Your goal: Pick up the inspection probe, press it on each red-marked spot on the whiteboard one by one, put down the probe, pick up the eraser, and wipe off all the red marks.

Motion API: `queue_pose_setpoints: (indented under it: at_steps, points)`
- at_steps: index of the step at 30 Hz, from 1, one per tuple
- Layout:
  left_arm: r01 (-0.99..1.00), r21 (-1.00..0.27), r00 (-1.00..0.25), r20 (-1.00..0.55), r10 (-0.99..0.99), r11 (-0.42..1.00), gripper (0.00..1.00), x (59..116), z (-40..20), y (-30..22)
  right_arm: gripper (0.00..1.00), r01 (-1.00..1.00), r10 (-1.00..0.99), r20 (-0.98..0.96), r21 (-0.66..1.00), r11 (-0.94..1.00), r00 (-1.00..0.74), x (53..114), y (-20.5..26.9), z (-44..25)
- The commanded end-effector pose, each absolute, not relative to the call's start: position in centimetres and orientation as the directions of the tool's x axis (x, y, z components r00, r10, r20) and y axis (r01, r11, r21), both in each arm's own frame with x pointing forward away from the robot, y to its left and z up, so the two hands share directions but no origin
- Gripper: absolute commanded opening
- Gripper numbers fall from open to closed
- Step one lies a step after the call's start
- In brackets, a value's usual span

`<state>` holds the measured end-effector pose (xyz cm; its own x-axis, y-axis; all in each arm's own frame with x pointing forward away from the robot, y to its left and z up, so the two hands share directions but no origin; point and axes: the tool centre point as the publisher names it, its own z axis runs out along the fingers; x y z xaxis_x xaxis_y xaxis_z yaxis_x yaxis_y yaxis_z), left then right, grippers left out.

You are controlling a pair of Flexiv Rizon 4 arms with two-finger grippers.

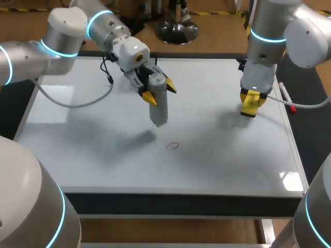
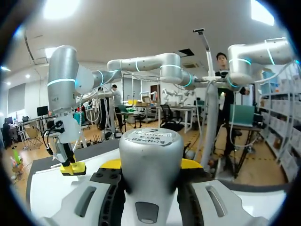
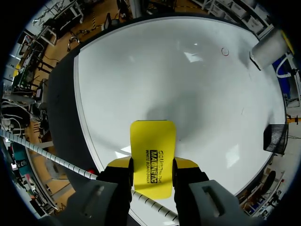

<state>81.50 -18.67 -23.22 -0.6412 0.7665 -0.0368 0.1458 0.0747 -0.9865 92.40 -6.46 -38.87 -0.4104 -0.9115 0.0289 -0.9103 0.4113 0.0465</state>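
Note:
My left gripper (image 1: 159, 91) is shut on the grey cylindrical inspection probe (image 1: 159, 106), holding it tip-down above the middle of the whiteboard (image 1: 77, 134). The probe's tip hangs a little above and behind the single small red circle (image 1: 172, 146). In the left wrist view the probe (image 2: 150, 169) fills the space between the yellow fingertips (image 2: 113, 164). My right gripper (image 1: 252, 103) is shut on the yellow eraser (image 1: 250, 106), held above the board's right side. In the right wrist view the eraser (image 3: 153, 155) sits between the fingers (image 3: 187, 163), with the red circle (image 3: 225, 51) and the probe (image 3: 269, 48) far ahead.
A red-capped marker (image 1: 286, 98) lies along the whiteboard's right edge, just beside my right arm. The board's frame ends short of the table's front edge (image 1: 181, 199).

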Motion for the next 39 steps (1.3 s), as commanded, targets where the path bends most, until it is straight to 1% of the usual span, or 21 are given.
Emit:
queue_pose_setpoints:
  at_steps: [1, 14, 39]
  points:
    - [0.153, -0.984, -0.634, -0.029, 0.773, 0.088, 0.0, 83.3, -22.3, -16.3, 0.0, -0.911, -0.912, 0.032, 0.045, 0.41, -0.409, 92.4, -6.5, -38.8]
    - [0.163, -0.981, -0.688, -0.036, 0.725, 0.106, 0.0, 85.3, -21.4, -11.1, 0.0, -0.911, -0.912, 0.032, 0.045, 0.41, -0.409, 92.4, -6.5, -38.8]
    - [0.117, -0.983, -0.789, -0.007, 0.614, 0.139, 0.0, 87.8, -22.9, -2.9, 0.0, -0.911, -0.912, 0.032, 0.045, 0.41, -0.409, 92.4, -6.5, -38.8]
